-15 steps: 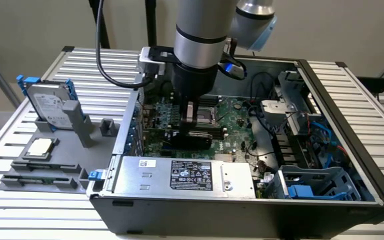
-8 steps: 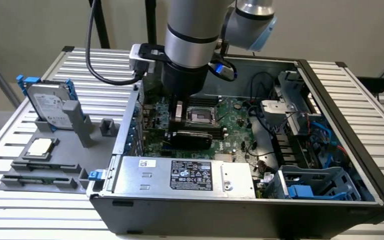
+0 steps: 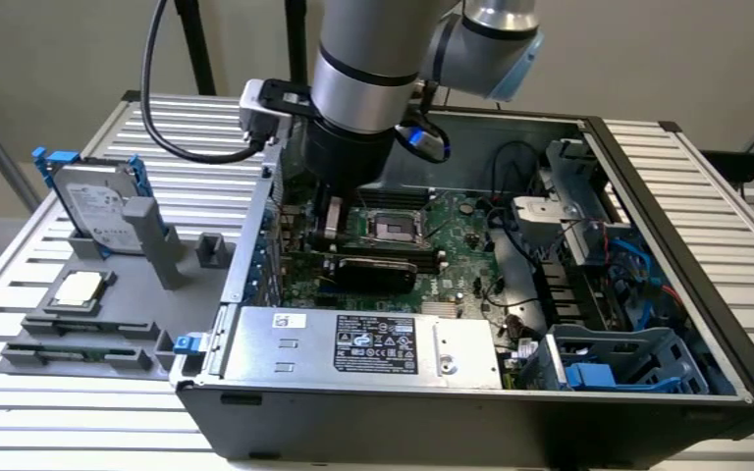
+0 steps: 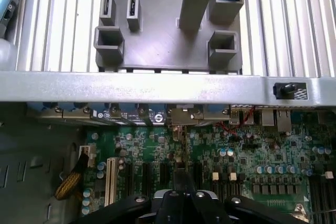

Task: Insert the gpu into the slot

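The gpu, a flat black glossy card, stands on edge on the green motherboard inside the open computer case. My gripper reaches down at the end of the card nearer the exterior view's left. In the wrist view the gpu appears edge-on as a thin dark strip that runs up between my fingers, and my gripper is shut on it. The slot is hidden under the card.
A silver power supply box lies along the case's near side. The square CPU socket sits just behind the card. Cables and a blue drive cage crowd the exterior view's right. Outside the case wall, a grey fixture holds a hard drive.
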Robot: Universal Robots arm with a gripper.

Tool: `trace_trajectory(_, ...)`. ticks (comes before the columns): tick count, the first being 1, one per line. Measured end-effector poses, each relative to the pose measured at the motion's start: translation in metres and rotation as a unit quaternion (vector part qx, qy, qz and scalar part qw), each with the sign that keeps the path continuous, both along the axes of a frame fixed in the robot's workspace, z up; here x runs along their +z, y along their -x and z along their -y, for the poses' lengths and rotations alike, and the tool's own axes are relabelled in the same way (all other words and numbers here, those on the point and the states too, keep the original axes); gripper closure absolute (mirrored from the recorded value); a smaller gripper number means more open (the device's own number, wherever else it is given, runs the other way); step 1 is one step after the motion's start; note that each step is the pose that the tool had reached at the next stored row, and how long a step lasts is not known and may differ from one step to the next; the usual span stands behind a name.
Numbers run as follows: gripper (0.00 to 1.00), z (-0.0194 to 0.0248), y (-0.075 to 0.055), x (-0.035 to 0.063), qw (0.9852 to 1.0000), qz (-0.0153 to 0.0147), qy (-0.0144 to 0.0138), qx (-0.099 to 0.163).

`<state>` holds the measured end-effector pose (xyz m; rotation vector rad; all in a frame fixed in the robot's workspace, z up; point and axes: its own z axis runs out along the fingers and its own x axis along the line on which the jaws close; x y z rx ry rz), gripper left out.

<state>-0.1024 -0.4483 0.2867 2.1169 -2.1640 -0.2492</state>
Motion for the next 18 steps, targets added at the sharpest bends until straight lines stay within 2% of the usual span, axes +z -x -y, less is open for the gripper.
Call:
trace_trajectory(2,0.89,0.0,0.0,0.0018,1.0,-0.003,-0.0001,0.0)
trace_trajectory(6,0.89,0.0,0.001,0.0107,1.0,-0.0057,-0.0001,0.002)
trace_trajectory(9,0.89,-0.0001,0.001,0.0125,0.9999,-0.0101,0.0,0.004)
trace_trajectory(15,0.89,-0.0003,0.002,0.0137,0.9996,-0.025,0.0026,0.013)
trace_trajectory(18,0.89,-0.0006,0.002,0.0156,0.9993,-0.0326,0.0029,0.016)
